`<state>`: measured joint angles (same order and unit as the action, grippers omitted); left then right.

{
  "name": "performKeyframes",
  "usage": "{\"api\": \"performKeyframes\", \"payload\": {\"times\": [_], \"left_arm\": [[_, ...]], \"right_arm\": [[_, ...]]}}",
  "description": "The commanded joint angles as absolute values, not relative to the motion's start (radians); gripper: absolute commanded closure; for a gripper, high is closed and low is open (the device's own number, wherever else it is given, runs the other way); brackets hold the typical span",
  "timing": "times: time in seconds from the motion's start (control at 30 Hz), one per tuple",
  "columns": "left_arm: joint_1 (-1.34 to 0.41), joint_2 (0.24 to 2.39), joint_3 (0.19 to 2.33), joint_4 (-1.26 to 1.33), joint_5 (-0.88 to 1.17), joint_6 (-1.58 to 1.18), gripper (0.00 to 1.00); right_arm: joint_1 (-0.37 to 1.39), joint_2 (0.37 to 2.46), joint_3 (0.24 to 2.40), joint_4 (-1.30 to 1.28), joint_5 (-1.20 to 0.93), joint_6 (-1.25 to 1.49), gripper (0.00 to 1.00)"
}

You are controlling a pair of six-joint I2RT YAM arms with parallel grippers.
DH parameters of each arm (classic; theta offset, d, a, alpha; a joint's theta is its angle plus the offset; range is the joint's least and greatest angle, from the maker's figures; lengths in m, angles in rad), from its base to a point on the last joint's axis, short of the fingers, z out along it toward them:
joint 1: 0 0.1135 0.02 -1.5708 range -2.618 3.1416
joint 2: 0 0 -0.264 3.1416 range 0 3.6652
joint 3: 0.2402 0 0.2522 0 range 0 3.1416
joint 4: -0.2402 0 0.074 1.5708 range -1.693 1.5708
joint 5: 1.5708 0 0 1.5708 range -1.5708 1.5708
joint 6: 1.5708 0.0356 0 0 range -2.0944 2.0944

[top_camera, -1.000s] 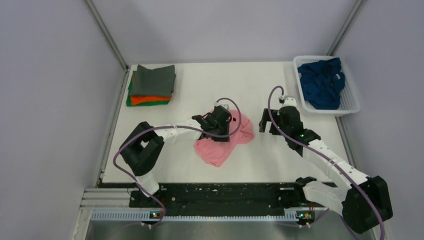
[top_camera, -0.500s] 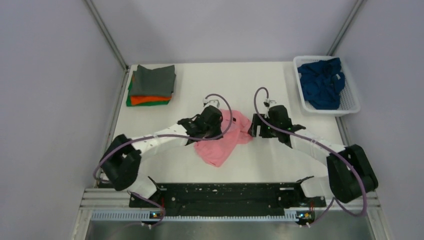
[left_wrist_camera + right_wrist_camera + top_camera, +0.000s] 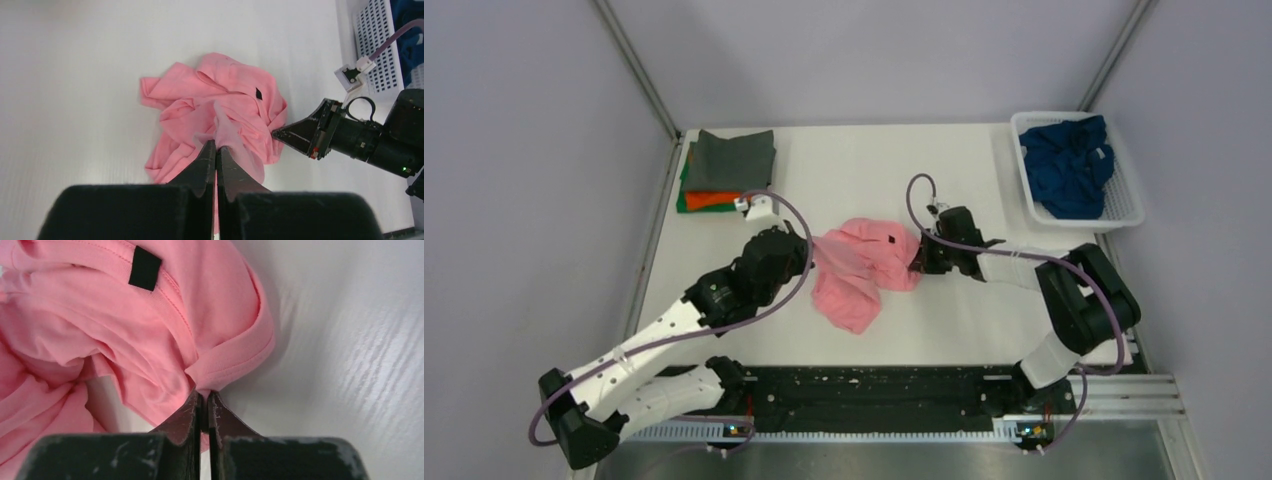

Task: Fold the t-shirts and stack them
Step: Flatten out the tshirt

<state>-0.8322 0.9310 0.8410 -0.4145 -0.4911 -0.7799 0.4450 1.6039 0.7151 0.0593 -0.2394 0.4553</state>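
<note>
A crumpled pink t-shirt (image 3: pixel 864 270) lies mid-table, also in the left wrist view (image 3: pixel 225 115) and the right wrist view (image 3: pixel 125 330). My left gripper (image 3: pixel 809 255) is shut on a pulled-up fold at its left side; the closed jaws pinch pink cloth (image 3: pixel 217 145). My right gripper (image 3: pixel 914 262) is shut on the ribbed collar at the shirt's right edge (image 3: pixel 204 395). A folded stack with a dark grey t-shirt (image 3: pixel 731 160) over orange (image 3: pixel 714 200) and green sits at the back left. A navy blue t-shirt (image 3: pixel 1069 165) fills the basket.
The white lattice basket (image 3: pixel 1129 215) stands at the back right corner, near the right wall. Grey walls close in both sides. The black rail with the arm bases (image 3: pixel 864 390) runs along the near edge.
Both grippers closed on the pink shirt. The left arm drew back to the left with a fold of cloth. The right gripper moved left to the shirt's edge.
</note>
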Motion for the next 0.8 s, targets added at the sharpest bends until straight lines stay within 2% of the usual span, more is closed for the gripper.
{"api": "performKeyframes", "payload": {"times": [0.0, 0.2, 0.4, 0.53, 0.67, 0.77], "left_arm": [[-0.831, 0.85, 0.859, -0.473, -0.625, -0.778, 1.0], [-0.83, 0.724, 0.998, -0.581, -0.78, -0.716, 1.0], [-0.83, 0.544, 1.132, -0.5, -0.786, -0.555, 1.0], [-0.83, 0.456, 1.214, -0.448, -0.773, -0.458, 1.0], [-0.83, 0.447, 1.351, -0.556, -0.869, -0.454, 1.0], [-0.831, 0.404, 1.356, -0.513, -0.768, -0.43, 1.0]], "right_arm": [[0.475, 1.544, 0.761, 0.036, -0.244, 0.461, 1.0], [0.476, 1.199, 0.88, -0.115, -0.117, 0.422, 1.0], [0.476, 0.884, 1.083, -0.241, 0.033, 0.336, 1.0], [0.476, 0.756, 1.193, -0.266, 0.069, 0.292, 1.0], [0.476, 0.672, 1.266, -0.282, 0.107, 0.265, 1.0], [0.476, 0.629, 1.311, -0.287, 0.09, 0.262, 1.0]]}}
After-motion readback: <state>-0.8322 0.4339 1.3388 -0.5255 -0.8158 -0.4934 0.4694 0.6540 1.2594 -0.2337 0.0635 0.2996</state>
